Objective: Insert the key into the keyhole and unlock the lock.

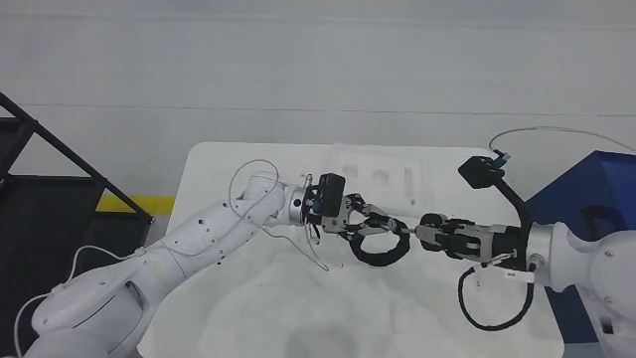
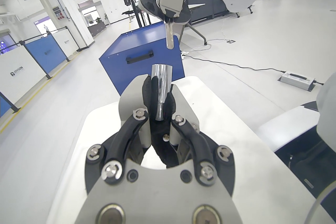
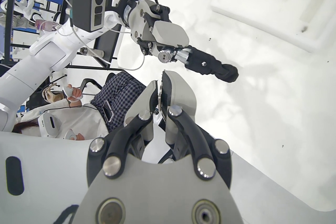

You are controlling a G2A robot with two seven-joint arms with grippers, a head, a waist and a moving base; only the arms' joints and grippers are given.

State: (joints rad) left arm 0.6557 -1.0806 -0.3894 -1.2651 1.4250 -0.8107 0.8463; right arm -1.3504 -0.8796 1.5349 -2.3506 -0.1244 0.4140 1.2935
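Altogether: we count one cable lock (image 2: 162,72), one key (image 2: 169,36), two grippers, and one foam tray (image 1: 427,164) with three recesses.
Left gripper (image 2: 157,89): we see it clamped on the cable lock above the white table (image 1: 248,288), with the chrome cylinder sticking out past the fingers.
Right gripper (image 3: 160,82): pinched tight on the key's head, blade pointing at the cylinder.
Keyhole (image 3: 164,56): it faces the key; we see the blade tip near the cylinder but not touching it.
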